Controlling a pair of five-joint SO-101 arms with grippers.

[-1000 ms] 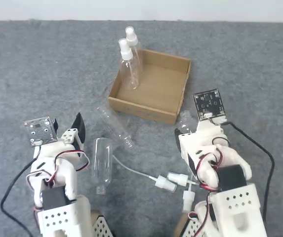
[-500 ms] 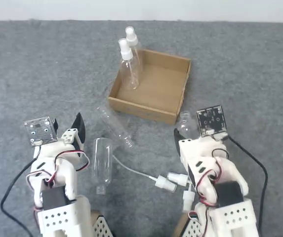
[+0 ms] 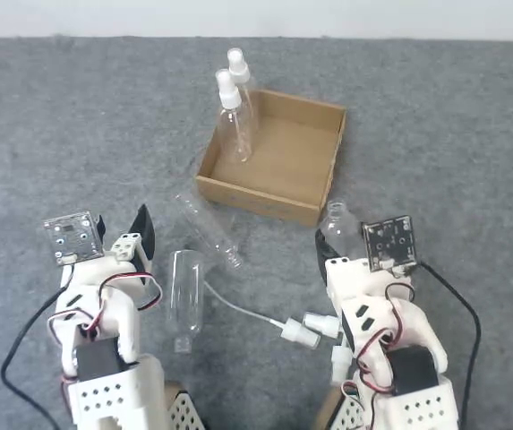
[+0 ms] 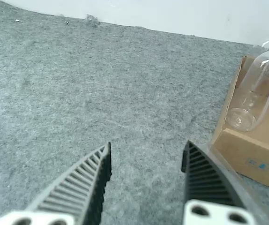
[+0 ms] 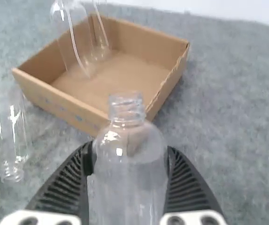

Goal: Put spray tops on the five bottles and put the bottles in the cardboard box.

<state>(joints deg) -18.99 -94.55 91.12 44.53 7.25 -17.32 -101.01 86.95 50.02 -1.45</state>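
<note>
The left tool point(image 4: 147, 154) hangs low over the grey, fuzzy-surfaced desk point(image 3: 59, 134), its ribbed black fingers spread apart with only bare desk between them. Just to its right a clear, uncapped plastic bottle point(image 3: 185, 296) lies on its side, neck towards the arms. A second clear uncapped bottle point(image 3: 204, 226) lies slantwise beyond it, between the first bottle and the near wall of the shallow, square brown cardboard box point(image 3: 265, 199). In the far left corner of that box stand two slim clear bottles with white spray tops, the nearer one point(image 3: 236, 130) leaning a little and the farther one point(image 3: 239, 64) close behind it against the rim. The rest of the box floor is plain matte card. In front of the box, towards the right arm, three loose white spray tops lie close together. One point(image 3: 299, 334) trails a thin, pale dip tube that curves back to the first lying bottle, another point(image 3: 323, 322) sits just beside it, and the third point(image 3: 341, 361) lies nearest the arm's base. The right tool point(image 5: 127, 161) is clamped on an upright, round-shouldered clear bottle with an open threaded neck point(image 3: 335, 218), one ribbed black finger on each side of its body. This bottle stands just outside the box's near right corner.
</note>
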